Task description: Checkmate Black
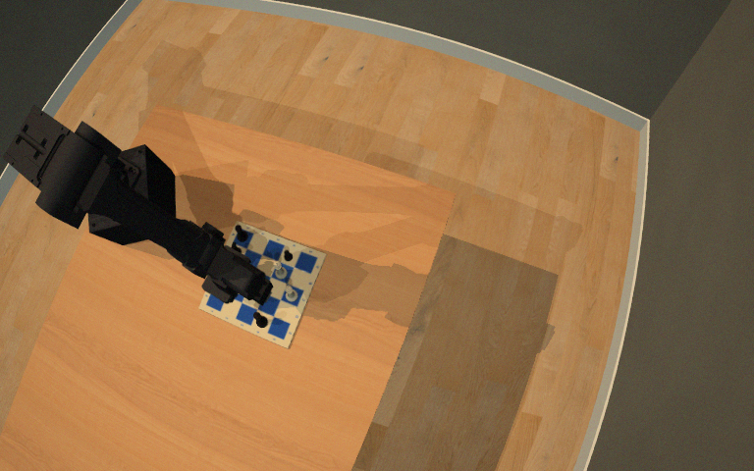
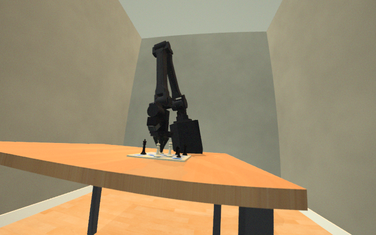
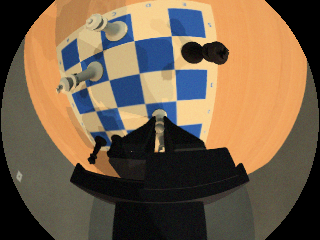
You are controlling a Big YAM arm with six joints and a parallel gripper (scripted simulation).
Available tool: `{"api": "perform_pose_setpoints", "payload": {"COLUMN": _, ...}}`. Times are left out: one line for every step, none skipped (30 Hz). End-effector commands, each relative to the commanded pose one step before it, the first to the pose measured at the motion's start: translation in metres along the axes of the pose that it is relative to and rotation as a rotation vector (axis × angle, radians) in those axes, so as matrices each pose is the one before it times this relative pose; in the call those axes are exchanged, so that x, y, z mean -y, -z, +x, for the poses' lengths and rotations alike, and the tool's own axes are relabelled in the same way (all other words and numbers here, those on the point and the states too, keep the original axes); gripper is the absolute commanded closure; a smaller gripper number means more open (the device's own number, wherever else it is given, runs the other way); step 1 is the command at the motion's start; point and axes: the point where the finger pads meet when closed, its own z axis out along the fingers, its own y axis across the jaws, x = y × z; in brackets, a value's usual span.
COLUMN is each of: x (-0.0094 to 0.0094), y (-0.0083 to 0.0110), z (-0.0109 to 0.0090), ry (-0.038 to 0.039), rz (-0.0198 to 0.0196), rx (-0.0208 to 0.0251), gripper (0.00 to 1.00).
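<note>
Grip: where the matte black end effector point(image 3: 159, 135) is lowered onto the board, its fingers are clenched on a slim white piece point(image 3: 159, 126) near the board's arm-side edge.
Board: a flat blue-and-cream checkered chessboard point(image 1: 307, 262) is laid on the smooth orange wood-grain counter point(image 2: 222, 177).
Neighbours: two white pieces point(image 1: 281, 271) point(image 1: 291, 294) are seen just beside the end effector; one black piece is close beside it too, the other black pieces point(image 1: 287, 255) point(image 1: 241, 233) point(image 1: 260, 319) are spread further off.
Obstruction: several squares are hidden under the arm point(image 1: 144, 216) in the top view.
Room: bare counter is seen on every side of the board.
</note>
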Motion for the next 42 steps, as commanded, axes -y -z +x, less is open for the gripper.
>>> {"api": "perform_pose_setpoints", "payload": {"x": 0.00557, "y": 0.00097, "z": -0.00518, "ry": -0.00786, "rz": 0.00079, "rx": 0.01264, "gripper": 1.0}}
{"api": "perform_pose_setpoints", "payload": {"x": 0.0, "y": 0.0, "z": 0.0, "ry": 0.0, "rz": 0.0, "rx": 0.0, "gripper": 1.0}}
{"api": "perform_pose_setpoints", "payload": {"x": 0.00007, "y": 0.00038, "z": -0.00015, "ry": -0.00021, "rz": 0.00003, "rx": 0.00039, "gripper": 1.0}}
{"api": "perform_pose_setpoints", "payload": {"x": 0.00046, "y": 0.0025, "z": -0.00094, "ry": -0.00133, "rz": 0.00022, "rx": 0.00251, "gripper": 1.0}}
{"api": "perform_pose_setpoints", "payload": {"x": 0.00007, "y": 0.002, "z": 0.00185, "ry": -0.00112, "rz": -0.00033, "rx": -0.00591, "gripper": 1.0}}
{"api": "perform_pose_setpoints", "payload": {"x": 0.0, "y": 0.0, "z": 0.0, "ry": 0.0, "rz": 0.0, "rx": 0.0, "gripper": 1.0}}
{"api": "perform_pose_setpoints", "payload": {"x": 0.0, "y": 0.0, "z": 0.0, "ry": 0.0, "rz": 0.0, "rx": 0.0, "gripper": 1.0}}
{"api": "perform_pose_setpoints", "payload": {"x": -0.00014, "y": 0.0016, "z": 0.00204, "ry": -0.0033, "rz": -0.00004, "rx": -0.00324, "gripper": 1.0}}
{"api": "perform_pose_setpoints", "payload": {"x": -0.002, "y": 0.00271, "z": 0.00214, "ry": 0.00067, "rz": -0.0009, "rx": -0.00273, "gripper": 1.0}}
{"api": "perform_pose_setpoints", "payload": {"x": -0.00275, "y": 0.00389, "z": -0.0004, "ry": 0.0017, "rz": -0.00104, "rx": 0.00168, "gripper": 1.0}}
{"api": "perform_pose_setpoints", "payload": {"x": -0.00311, "y": 0.00482, "z": -0.00043, "ry": 0.00996, "rz": -0.00114, "rx": 0.0019, "gripper": 1.0}}
{"api": "perform_pose_setpoints", "payload": {"x": 0.00009, "y": 0.0051, "z": 0.00004, "ry": -0.00002, "rz": 0.00055, "rx": -0.00001, "gripper": 1.0}}
{"api": "perform_pose_setpoints", "payload": {"x": 0.00011, "y": 0.00582, "z": 0.00004, "ry": -0.00003, "rz": 0.00063, "rx": -0.00001, "gripper": 1.0}}
{"api": "perform_pose_setpoints", "payload": {"x": 0.00013, "y": 0.00643, "z": 0.00003, "ry": -0.00003, "rz": 0.00069, "rx": -0.00001, "gripper": 1.0}}
{"api": "perform_pose_setpoints", "payload": {"x": 0.00014, "y": 0.00688, "z": 0.00005, "ry": -0.00003, "rz": 0.00071, "rx": 0.0, "gripper": 1.0}}
{"api": "perform_pose_setpoints", "payload": {"x": 0.00007, "y": 0.00727, "z": -0.00052, "ry": -0.0002, "rz": 0.00016, "rx": 0.00089, "gripper": 1.0}}
{"api": "perform_pose_setpoints", "payload": {"x": 0.00036, "y": 0.00841, "z": -0.00624, "ry": -0.00196, "rz": 0.0002, "rx": 0.01017, "gripper": 1.0}}
{"api": "perform_pose_setpoints", "payload": {"x": 0.0003, "y": 0.00827, "z": -0.0046, "ry": -0.00146, "rz": 0.00032, "rx": 0.00745, "gripper": 1.0}}
{"api": "perform_pose_setpoints", "payload": {"x": 0.00013, "y": 0.0076, "z": -0.00172, "ry": -0.00058, "rz": 0.00016, "rx": 0.00276, "gripper": 1.0}}
{"api": "perform_pose_setpoints", "payload": {"x": 0.00009, "y": 0.00726, "z": -0.0017, "ry": -0.00057, "rz": -0.00009, "rx": 0.00272, "gripper": 1.0}}
{"api": "perform_pose_setpoints", "payload": {"x": 0.00011, "y": 0.00689, "z": -0.00235, "ry": -0.00078, "rz": -0.00018, "rx": 0.00382, "gripper": 1.0}}
{"api": "perform_pose_setpoints", "payload": {"x": 0.0001, "y": 0.00627, "z": -0.0025, "ry": -0.00083, "rz": -0.00024, "rx": 0.00409, "gripper": 1.0}}
{"api": "perform_pose_setpoints", "payload": {"x": 0.0, "y": 0.0, "z": 0.0, "ry": 0.0, "rz": 0.0, "rx": 0.0, "gripper": 1.0}}
{"api": "perform_pose_setpoints", "payload": {"x": 0.0, "y": 0.0, "z": 0.0, "ry": 0.0, "rz": 0.0, "rx": 0.0, "gripper": 1.0}}
{"api": "perform_pose_setpoints", "payload": {"x": -0.0003, "y": 0.00366, "z": 0.0044, "ry": 0.0014, "rz": -0.00062, "rx": -0.0074, "gripper": 1.0}}
{"api": "perform_pose_setpoints", "payload": {"x": -0.00019, "y": 0.00313, "z": 0.00258, "ry": 0.00082, "rz": -0.00046, "rx": -0.00437, "gripper": 1.0}}
{"api": "perform_pose_setpoints", "payload": {"x": -0.0002, "y": 0.00205, "z": 0.00284, "ry": 0.00091, "rz": -0.00044, "rx": -0.00479, "gripper": 1.0}}
{"api": "perform_pose_setpoints", "payload": {"x": 0.00007, "y": 0.0024, "z": -0.00176, "ry": -0.00059, "rz": -0.00015, "rx": 0.00297, "gripper": 1.0}}
{"api": "perform_pose_setpoints", "payload": {"x": 0.00008, "y": 0.00149, "z": -0.00145, "ry": -0.00048, "rz": 0.00004, "rx": 0.00245, "gripper": 1.0}}
{"api": "perform_pose_setpoints", "payload": {"x": -0.00063, "y": -0.00296, "z": 0.00242, "ry": 0.00252, "rz": 0.00017, "rx": -0.01296, "gripper": 1.0}}
{"api": "perform_pose_setpoints", "payload": {"x": -0.0008, "y": -0.00405, "z": 0.00342, "ry": 0.00314, "rz": -0.00003, "rx": -0.01612, "gripper": 1.0}}
{"api": "perform_pose_setpoints", "payload": {"x": -0.00003, "y": 0.0, "z": 0.0, "ry": 0.0, "rz": -0.00015, "rx": -0.00001, "gripper": 1.0}}
{"api": "perform_pose_setpoints", "payload": {"x": 0.00007, "y": 0.00042, "z": -0.00098, "ry": -0.00083, "rz": -0.00005, "rx": 0.00425, "gripper": 1.0}}
{"api": "perform_pose_setpoints", "payload": {"x": 0.00029, "y": 0.00174, "z": -0.0039, "ry": -0.00324, "rz": -0.00019, "rx": 0.01671, "gripper": 1.0}}
{"api": "perform_pose_setpoints", "payload": {"x": 0.00018, "y": 0.001, "z": -0.00113, "ry": -0.00099, "rz": -0.00006, "rx": 0.00508, "gripper": 1.0}}
{"api": "perform_pose_setpoints", "payload": {"x": 0.00001, "y": 0.00005, "z": -0.00004, "ry": -0.00004, "rz": 0.0, "rx": 0.00021, "gripper": 1.0}}
{"api": "perform_pose_setpoints", "payload": {"x": 0.0, "y": 0.0, "z": 0.0, "ry": 0.0, "rz": 0.0, "rx": 0.0, "gripper": 1.0}}
{"api": "perform_pose_setpoints", "payload": {"x": -0.00002, "y": 0.00014, "z": -0.00306, "ry": 0.00495, "rz": 0.0, "rx": 0.00115, "gripper": 1.0}}
{"api": "perform_pose_setpoints", "payload": {"x": -0.00033, "y": -0.00124, "z": -0.0018, "ry": 0.02754, "rz": -0.00003, "rx": -0.01176, "gripper": 1.0}}
{"api": "perform_pose_setpoints", "payload": {"x": 0.0, "y": 0.0, "z": 0.0, "ry": 0.0, "rz": 0.0, "rx": 0.0, "gripper": 1.0}}
{"api": "perform_pose_setpoints", "payload": {"x": 0.0, "y": 0.0, "z": 0.0, "ry": 0.0, "rz": 0.0, "rx": 0.0, "gripper": 1.0}}
{"api": "perform_pose_setpoints", "payload": {"x": -0.00006, "y": 0.00006, "z": -0.00411, "ry": 0.01526, "rz": 0.00003, "rx": -0.00288, "gripper": 1.0}}
